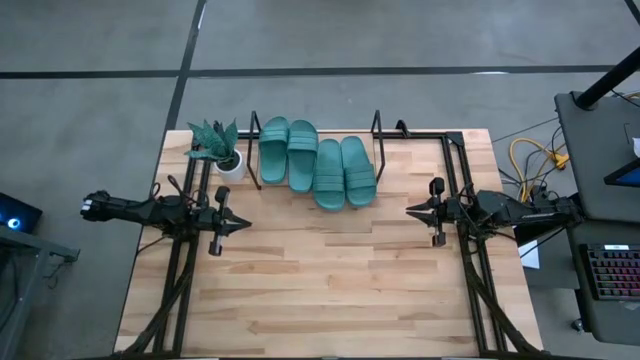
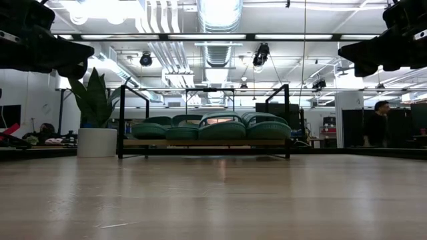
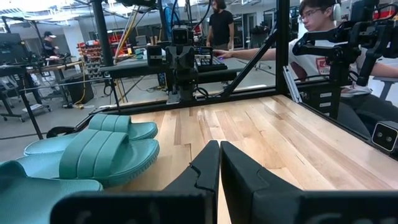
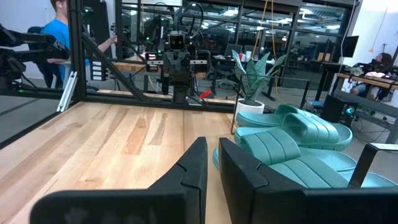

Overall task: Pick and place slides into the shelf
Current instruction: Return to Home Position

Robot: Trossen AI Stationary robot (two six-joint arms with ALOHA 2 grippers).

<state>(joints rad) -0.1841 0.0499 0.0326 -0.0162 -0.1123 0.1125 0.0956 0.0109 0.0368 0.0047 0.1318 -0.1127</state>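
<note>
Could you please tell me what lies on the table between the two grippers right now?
Nothing but bare tabletop: the high view shows clear wood from the left gripper to the right gripper.

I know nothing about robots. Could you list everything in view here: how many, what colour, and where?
slides: four, teal-green, side by side on the shelf
shelf: one, light-wood board in a black wire frame, at the table's far edge
potted plant: one, green in a white pot, beside the shelf on the left arm's side
table: one, light wood, under both arms
cables: a bundle, yellow, off the table past the right arm
keyboard: one, dark, on a side desk
people: several, in the room beyond
left hand: one, dark, shut, raised over the table's left side
right hand: one, dark, shut, raised over the table's right side
</note>
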